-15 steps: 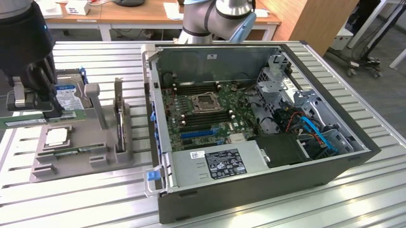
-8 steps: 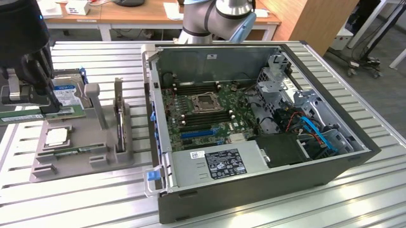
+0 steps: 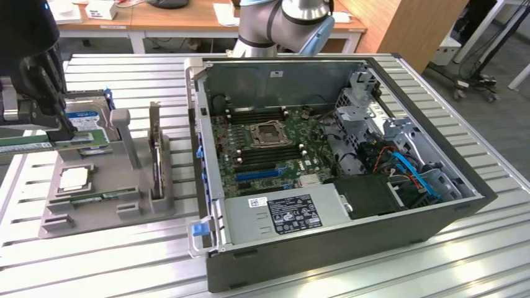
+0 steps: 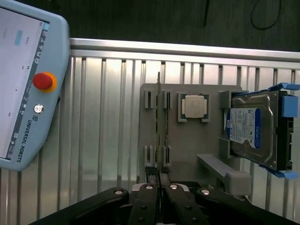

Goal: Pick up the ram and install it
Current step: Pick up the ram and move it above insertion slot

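Note:
The ram is a thin green stick, held level at the exterior view's far left, above the grey fixture. My gripper is shut on it from above. In the wrist view the ram shows edge-on, running straight out from my gripper and in line with the fixture's narrow slot posts. The open computer case lies to the exterior view's right, its motherboard exposed with long dark memory slots beside the processor socket.
On the fixture sit a blue-labelled hard drive, a processor chip and an upright dark expansion card. A teach pendant lies on the slatted metal table.

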`<state>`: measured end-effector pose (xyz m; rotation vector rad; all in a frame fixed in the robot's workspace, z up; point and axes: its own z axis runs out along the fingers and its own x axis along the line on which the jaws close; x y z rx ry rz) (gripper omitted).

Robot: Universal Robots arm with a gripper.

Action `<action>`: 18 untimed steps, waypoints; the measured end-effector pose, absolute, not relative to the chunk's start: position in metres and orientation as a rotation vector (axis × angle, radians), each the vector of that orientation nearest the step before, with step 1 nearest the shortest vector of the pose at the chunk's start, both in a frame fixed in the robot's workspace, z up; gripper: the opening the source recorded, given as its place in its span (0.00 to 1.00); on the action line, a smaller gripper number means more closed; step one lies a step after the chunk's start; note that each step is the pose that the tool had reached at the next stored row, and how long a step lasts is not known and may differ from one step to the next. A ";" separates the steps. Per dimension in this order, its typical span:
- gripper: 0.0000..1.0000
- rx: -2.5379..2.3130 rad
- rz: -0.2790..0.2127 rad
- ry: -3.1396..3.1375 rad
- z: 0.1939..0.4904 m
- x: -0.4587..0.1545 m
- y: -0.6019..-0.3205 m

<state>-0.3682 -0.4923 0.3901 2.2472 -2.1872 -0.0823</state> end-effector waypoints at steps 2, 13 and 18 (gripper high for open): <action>0.11 2.247 -0.082 -2.187 0.394 -0.368 -0.492; 0.11 2.247 -0.082 -2.187 0.414 -0.368 -0.492; 0.11 2.247 -0.082 -2.187 0.423 -0.368 -0.492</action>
